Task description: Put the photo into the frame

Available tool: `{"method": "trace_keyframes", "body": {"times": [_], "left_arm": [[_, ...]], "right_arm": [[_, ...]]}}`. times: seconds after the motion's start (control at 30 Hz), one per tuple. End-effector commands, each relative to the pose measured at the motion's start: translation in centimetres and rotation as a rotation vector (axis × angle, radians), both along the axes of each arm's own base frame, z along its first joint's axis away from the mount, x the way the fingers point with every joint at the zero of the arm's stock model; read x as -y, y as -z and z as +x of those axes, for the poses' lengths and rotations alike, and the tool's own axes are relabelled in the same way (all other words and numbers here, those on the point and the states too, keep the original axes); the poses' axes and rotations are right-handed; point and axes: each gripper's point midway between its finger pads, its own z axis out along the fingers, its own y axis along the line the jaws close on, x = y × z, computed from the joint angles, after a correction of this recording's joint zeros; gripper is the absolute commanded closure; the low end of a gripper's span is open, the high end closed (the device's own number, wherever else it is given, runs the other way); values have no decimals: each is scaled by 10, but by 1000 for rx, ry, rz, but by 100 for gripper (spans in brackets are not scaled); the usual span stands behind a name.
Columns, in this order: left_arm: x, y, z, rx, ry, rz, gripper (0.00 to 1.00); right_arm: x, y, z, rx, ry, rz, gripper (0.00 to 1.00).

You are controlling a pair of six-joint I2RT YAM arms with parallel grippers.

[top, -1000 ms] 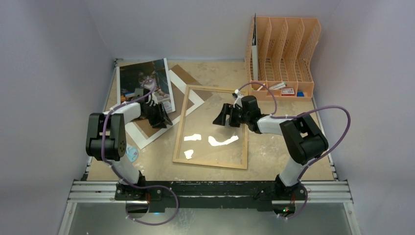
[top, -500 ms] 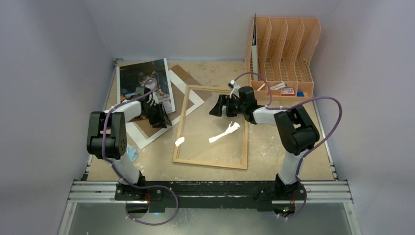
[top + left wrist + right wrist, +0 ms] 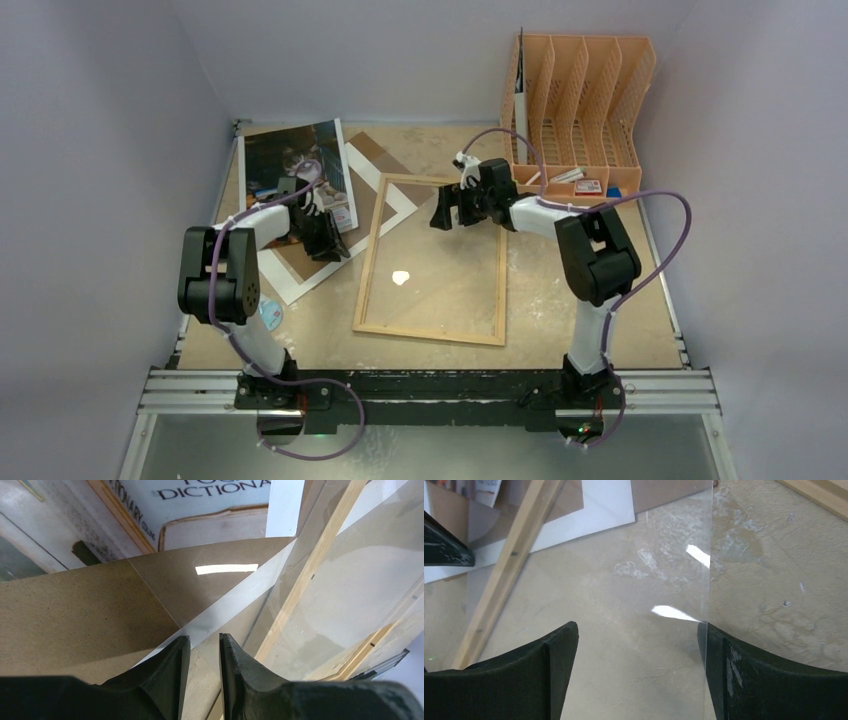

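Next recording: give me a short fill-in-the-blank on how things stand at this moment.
The photo lies outside the frame, on its ___ side in the top view.
The right gripper hangs near the frame's far edge with its jaws ___.
The file organiser in the far right corner is ___ in colour.
Missing words: left; open; orange.

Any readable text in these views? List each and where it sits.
"DICTIONA", cut off: book cover in the rectangular colour photo print.
"ONARY": book spine in the same print.
Small red label in the orange plastic file organiser: too small.
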Motion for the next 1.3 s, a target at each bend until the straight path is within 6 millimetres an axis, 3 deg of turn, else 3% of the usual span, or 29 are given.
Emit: {"method": "trace_keyframes", "body": {"times": [0.0, 0.13, 0.5, 0.6, 0.77, 0.93, 1.07, 1.27], "left_arm": [[-25, 31, -11, -61, 5, 161, 68], [-26, 31, -10, -60, 4, 161, 69], [-30, 34, -14, -70, -1, 185, 71], [-30, 35, -14, -72, -2, 187, 71], [-29, 29, -10, -58, -7, 184, 72], [-28, 23, -7, -44, -9, 178, 72], [-27, 13, -4, -24, -21, 168, 71], [-20, -4, 0, 17, -32, 128, 63]], "right_arm": [[7, 4, -3, 16, -107, -102, 9], [-7, 1, -8, -4, -205, -44, 9], [-47, -17, 20, -21, -283, 158, 12], [-51, -21, 16, -42, -310, 185, 23], [-49, -29, 2, -73, -328, 203, 53], [-39, -34, -17, -105, -305, 198, 77], [-22, -42, -25, -100, -191, 170, 97], [16, -50, -48, -132, 22, 144, 100]]}}
